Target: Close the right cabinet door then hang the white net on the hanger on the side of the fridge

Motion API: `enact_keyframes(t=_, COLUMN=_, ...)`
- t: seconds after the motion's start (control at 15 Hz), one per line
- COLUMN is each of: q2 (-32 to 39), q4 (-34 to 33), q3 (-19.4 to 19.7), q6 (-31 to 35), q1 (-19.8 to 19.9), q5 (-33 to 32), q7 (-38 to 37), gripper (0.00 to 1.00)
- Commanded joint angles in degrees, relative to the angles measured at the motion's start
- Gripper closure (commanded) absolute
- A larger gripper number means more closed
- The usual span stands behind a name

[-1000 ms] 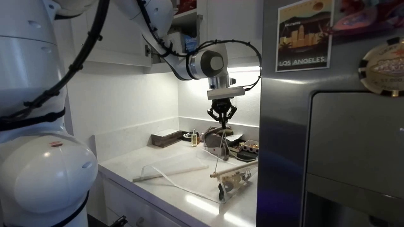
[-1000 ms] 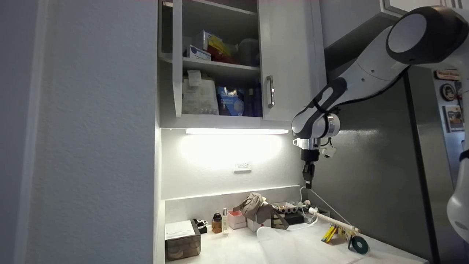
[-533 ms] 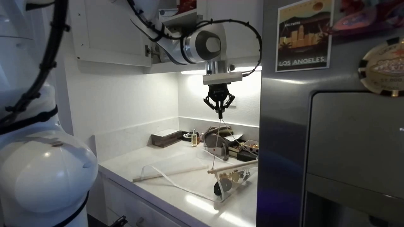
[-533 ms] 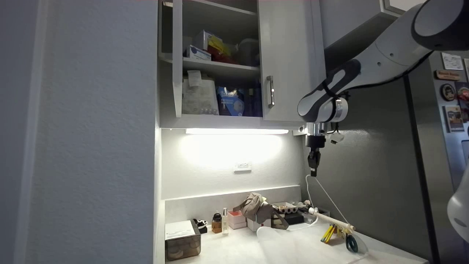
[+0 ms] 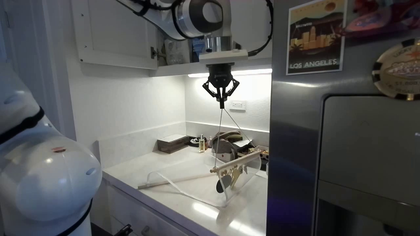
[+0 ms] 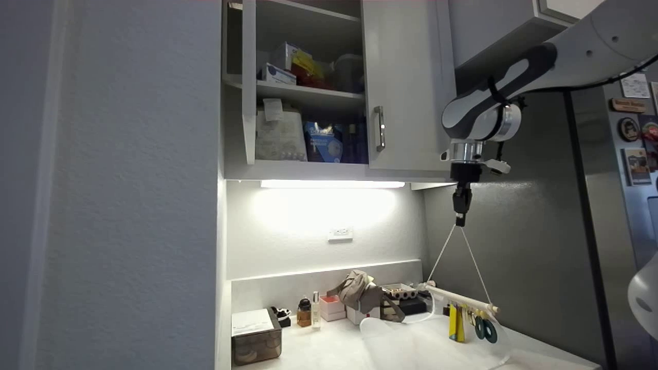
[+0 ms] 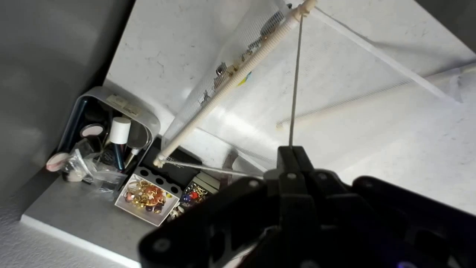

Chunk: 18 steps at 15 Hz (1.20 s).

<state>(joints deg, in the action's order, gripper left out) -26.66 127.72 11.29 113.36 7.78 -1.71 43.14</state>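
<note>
My gripper is shut on the thin cord of the white net, its fingertips pointing down. From the taut cord hangs a wooden rod with earrings below it, raised off the counter. The rest of the see-through mesh, with a second rod, lies on the countertop. The right cabinet door with its bar handle appears flush with the cabinet; the left door stands swung out. Beside the gripper rises the fridge's grey side. I cannot make out the hanger.
Along the back of the counter stand a lidded box, small bottles, a brown cloth bag and jewellery trays. A makeup bin sits by the fridge. The upper cabinet overhangs the counter.
The gripper has risen and shifted closer to the fridge front. The slack cord is now taut, and the upper rod has lifted with its earrings dangling. Both cabinet doors look unmoved.
</note>
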Motion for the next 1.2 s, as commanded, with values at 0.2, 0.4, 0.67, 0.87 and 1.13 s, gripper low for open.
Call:
enact_keyframes(t=0.2, q2=-12.3, q4=3.3, q3=0.4, q6=-7.2, q1=-0.6, q5=-1.7, q7=-4.6, gripper=1.00)
enact_keyframes(t=0.4, q2=-14.5, q4=2.5, q3=0.6, q6=-7.7, q1=-0.7, q5=-2.4, q7=-7.5, gripper=1.00)
enact_keyframes(t=0.67, q2=-15.6, q4=1.1, q3=-0.4, q6=-6.2, q1=-0.8, q5=-5.8, q7=-12.2, gripper=1.00)
enact_keyframes(t=0.87, q2=-15.3, q4=-0.1, q3=-1.6, q6=-4.5, q1=-1.4, q5=-9.3, q7=-15.5, gripper=1.00)
enact_keyframes(t=1.13, q2=-14.3, q4=-2.7, q3=-3.1, q6=-3.3, q1=-2.4, q5=-12.9, q7=-19.3, gripper=1.00)
